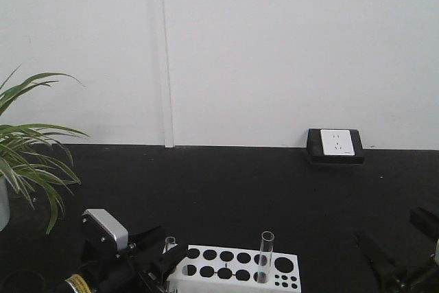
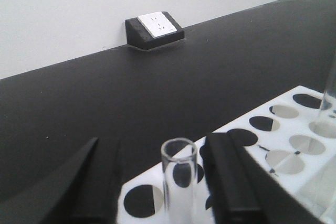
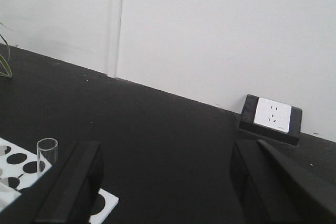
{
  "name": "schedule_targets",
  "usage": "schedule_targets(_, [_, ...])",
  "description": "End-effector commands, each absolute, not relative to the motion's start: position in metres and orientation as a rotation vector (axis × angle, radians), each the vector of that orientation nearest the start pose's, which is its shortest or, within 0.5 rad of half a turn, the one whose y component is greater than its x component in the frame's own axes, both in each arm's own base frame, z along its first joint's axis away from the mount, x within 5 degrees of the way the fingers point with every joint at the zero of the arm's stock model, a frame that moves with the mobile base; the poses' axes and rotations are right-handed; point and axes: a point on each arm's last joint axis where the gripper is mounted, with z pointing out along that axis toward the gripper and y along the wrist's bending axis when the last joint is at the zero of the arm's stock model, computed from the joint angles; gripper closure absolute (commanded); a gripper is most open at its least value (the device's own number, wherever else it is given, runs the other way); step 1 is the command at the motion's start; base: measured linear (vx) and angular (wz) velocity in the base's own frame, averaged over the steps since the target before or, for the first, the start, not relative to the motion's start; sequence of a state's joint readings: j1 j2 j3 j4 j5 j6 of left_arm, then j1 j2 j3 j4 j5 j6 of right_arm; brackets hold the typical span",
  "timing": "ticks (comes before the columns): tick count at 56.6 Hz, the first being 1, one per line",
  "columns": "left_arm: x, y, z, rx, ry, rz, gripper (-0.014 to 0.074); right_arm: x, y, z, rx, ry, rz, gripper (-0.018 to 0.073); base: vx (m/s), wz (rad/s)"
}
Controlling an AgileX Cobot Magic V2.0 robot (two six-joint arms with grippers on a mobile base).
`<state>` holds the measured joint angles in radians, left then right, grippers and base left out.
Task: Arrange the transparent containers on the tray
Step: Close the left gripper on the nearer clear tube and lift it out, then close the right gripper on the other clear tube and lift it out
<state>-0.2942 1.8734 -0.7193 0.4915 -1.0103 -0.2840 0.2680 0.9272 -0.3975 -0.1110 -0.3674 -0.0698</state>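
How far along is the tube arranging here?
Done: one clear tube stands upright in the white rack. In hand: the left gripper straddles a second tube by the rack's left end, jaws open with gaps showing; whether it sits in a hole is unclear. Left: nearly all holes are empty, and the right gripper is open, holding nothing.

A matt black worktop (image 1: 226, 183) is bearing a smooth white plastic rack (image 1: 235, 264). A clear, glossy tube (image 1: 265, 252) is gleaming in it. The wall (image 1: 274, 46) is looking matt.
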Motion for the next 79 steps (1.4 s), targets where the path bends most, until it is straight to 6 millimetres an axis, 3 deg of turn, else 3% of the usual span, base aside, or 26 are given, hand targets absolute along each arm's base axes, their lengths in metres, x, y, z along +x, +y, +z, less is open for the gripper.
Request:
schedule_targets(1, [0.321, -0.138, 0.187, 0.514, 1.489, -0.604, 0.0281, 0.181, 0.055, 0.295, -0.384, 1.494, 0.106, 0.0011, 0.00, 0.00])
schedule_targets(18, [0.322, -0.138, 0.185, 0.513, 1.495, -0.606, 0.0587, 0.181, 0.055, 0.295, -0.384, 1.494, 0.106, 0.0029, 0.00, 0.00])
schedule_targets(26, [0.321, -0.137, 0.196, 0.475, 1.480, -0.641, 0.0605, 0.181, 0.055, 0.295, -0.384, 1.494, 0.106, 0.0041, 0.00, 0.00])
schedule_targets(36, [0.316, -0.135, 0.244, 0.462, 1.385, -0.622, 0.0603, 0.181, 0.055, 0.295, -0.384, 1.494, 0.106, 0.0041, 0.00, 0.00])
schedule_targets(46, [0.303, -0.128, 0.327, 0.445, 1.271, -0.579, 0.0603, 0.181, 0.055, 0.296, -0.390, 1.480, 0.104, 0.0041, 0.00, 0.00])
schedule_targets(54, [0.275, -0.119, 0.391, 0.519, 1.200, -0.469, 0.0603, 0.184, 0.060, 0.291, -0.459, 1.475, 0.103, 0.0041, 0.00, 0.00])
schedule_targets(57, [0.264, -0.114, 0.407, 0.519, 1.195, -0.436, 0.0603, 0.189, 0.065, 0.286, -0.474, 1.492, 0.140, 0.0041, 0.00, 0.00])
schedule_targets(67, [0.239, -0.098, 0.426, 0.450, 1.243, -0.372, 0.0603, 0.206, 0.094, 0.266, -0.559, 1.444, 0.329, 0.0041, 0.00, 0.00])
schedule_targets(79, [0.235, -0.092, 0.427, 0.419, 1.294, -0.332, 0.0603, 0.230, 0.126, 0.243, -0.612, 1.400, 0.482, 0.0041, 0.00, 0.00])
